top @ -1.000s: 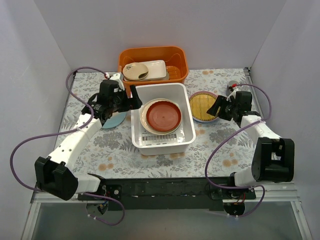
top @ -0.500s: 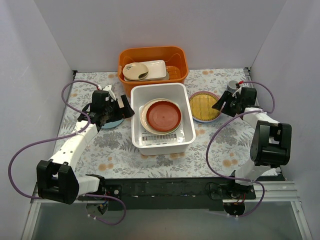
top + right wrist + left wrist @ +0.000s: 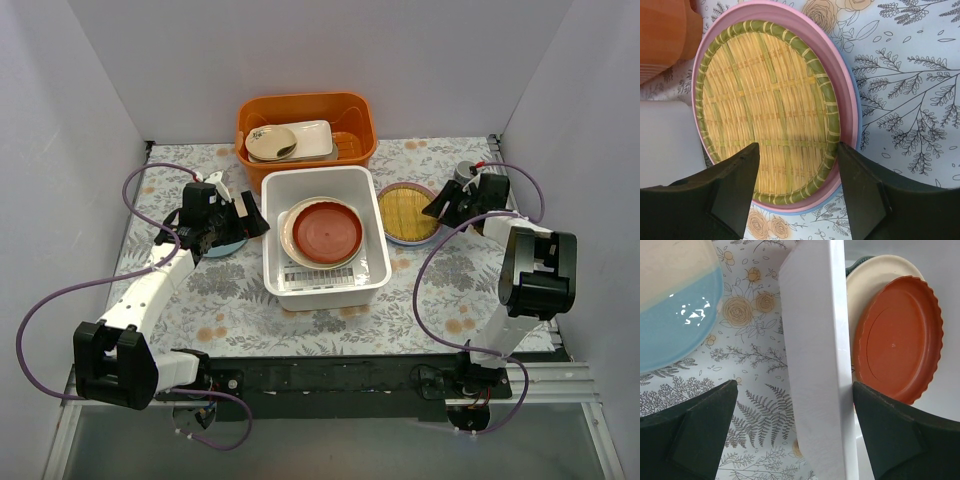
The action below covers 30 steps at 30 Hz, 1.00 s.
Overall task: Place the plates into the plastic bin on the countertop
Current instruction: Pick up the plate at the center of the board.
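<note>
Yellow plate (image 3: 408, 213) sits on a pink plate (image 3: 845, 95), just right of the bin (image 3: 325, 174). Right gripper (image 3: 797, 150) is open and empty over its right rim, and is the nearer arm. Left gripper (image 3: 794, 385) is wide open and empty, straddling the bin's left wall.

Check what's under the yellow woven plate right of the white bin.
A pink plate lies directly under the yellow woven plate; below it only the edge of a light blue plate shows. Their middles are covered, as is anything lower.
</note>
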Motion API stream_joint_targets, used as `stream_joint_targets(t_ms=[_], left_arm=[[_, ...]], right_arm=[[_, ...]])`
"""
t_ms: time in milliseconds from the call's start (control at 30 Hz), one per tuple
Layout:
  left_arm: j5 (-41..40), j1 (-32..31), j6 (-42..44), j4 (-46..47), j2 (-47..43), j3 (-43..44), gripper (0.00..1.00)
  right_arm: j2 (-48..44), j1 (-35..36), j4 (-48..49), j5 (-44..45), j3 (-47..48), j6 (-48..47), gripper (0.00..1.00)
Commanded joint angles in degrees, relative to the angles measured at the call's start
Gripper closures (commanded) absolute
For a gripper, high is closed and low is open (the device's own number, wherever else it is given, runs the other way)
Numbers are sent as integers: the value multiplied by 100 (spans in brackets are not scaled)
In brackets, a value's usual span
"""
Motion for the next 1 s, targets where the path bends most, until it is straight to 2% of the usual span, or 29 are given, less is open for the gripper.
stream_joint_targets(t_ms=[0,467,633,833,967], left_arm=[[51,55,133,-47,-142,-67,2],[95,54,133,-30,-133,-76,2],[113,54,133,-12,-168,-103,2],[113,54,124,-3,-186,-111,2],[86,46,133,-21,-168,-103,2]], right_arm=[[107,-44,359,-8,115,48,29],[150,-36,192,185,80,-49,30],[221,122,95,545,97,-136,30],[458,184,112,484,97,-93,30],[651,175,419,81,-8,74,30]])
